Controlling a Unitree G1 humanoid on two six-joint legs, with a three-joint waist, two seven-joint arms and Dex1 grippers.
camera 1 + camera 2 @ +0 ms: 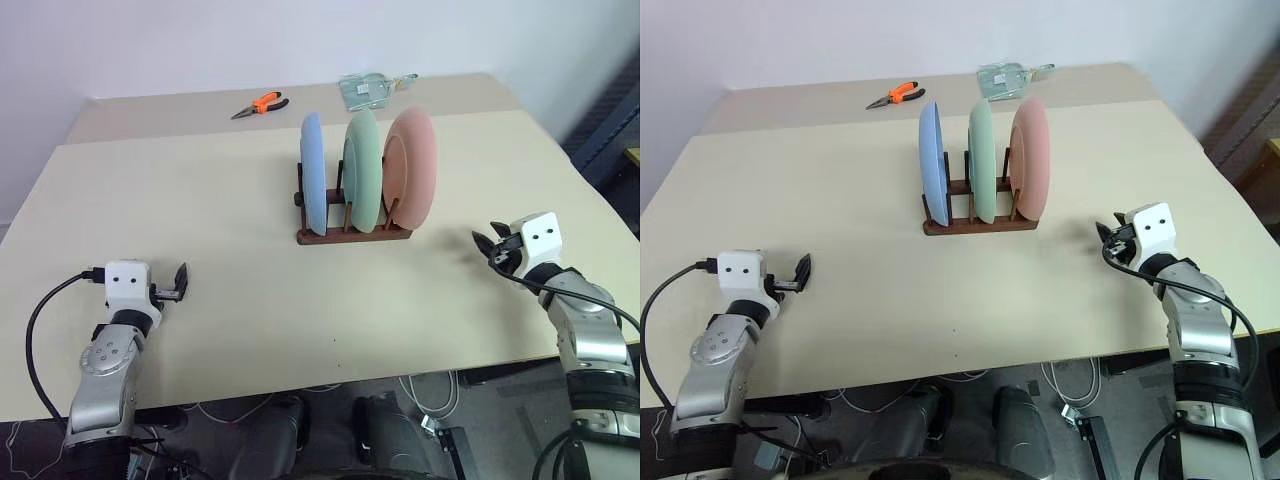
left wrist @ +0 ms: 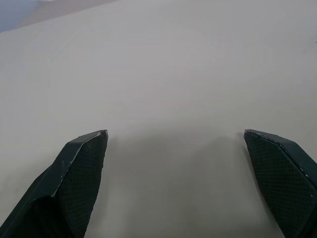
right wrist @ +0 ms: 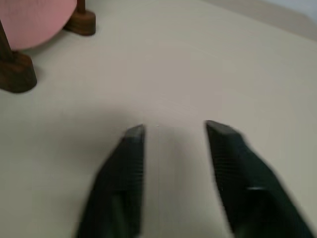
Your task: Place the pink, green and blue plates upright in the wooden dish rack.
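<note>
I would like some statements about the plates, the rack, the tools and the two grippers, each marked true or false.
1. The light blue round plate, the pale green round plate and the salmon pink round plate stand upright in the dark wooden dish rack. True.
2. The pink plate stands between the other two. False: the green one does.
3. The left gripper holds a plate. False: it is open and empty.
4. Orange-handled pliers lie beyond the rack. True.
5. The right gripper is open. True.
</note>
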